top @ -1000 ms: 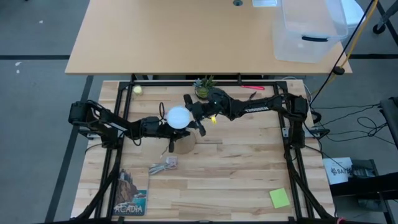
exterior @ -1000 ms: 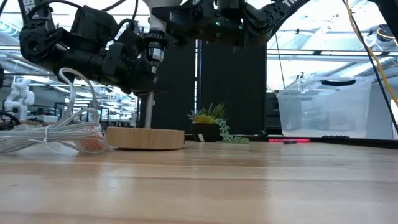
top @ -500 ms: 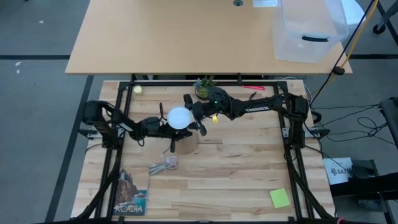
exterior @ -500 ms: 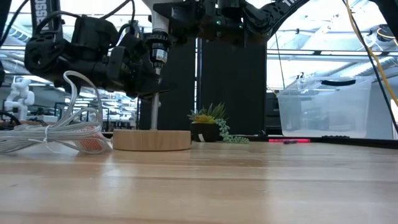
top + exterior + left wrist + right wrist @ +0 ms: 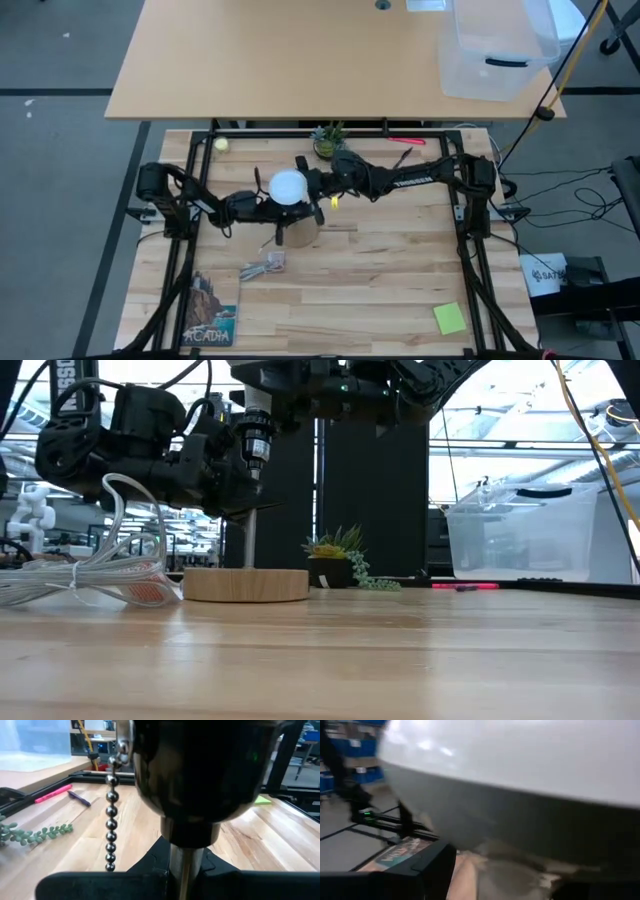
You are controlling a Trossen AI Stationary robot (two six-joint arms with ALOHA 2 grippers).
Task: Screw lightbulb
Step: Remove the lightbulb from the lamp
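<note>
Near the counter (image 5: 380,290)'s front-left corner lay a booklet (image 5: 208,322); a green note (image 5: 450,318) sat front-right. Toward the counter's rear-left, left gripper (image 5: 272,212) fingers were clamped shut on the stand (image 5: 246,584)'s thin post. The lightbulb (image 5: 288,187) sat atop the socket; right gripper (image 5: 308,190) fingers were spread beside its globe, contact unclear.

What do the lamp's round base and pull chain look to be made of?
Round pale lamp base: seemingly unfinished light wood, matte with faint grain. Beaded pull chain: apparently polished metal, its small balls mirror-bright.
</note>
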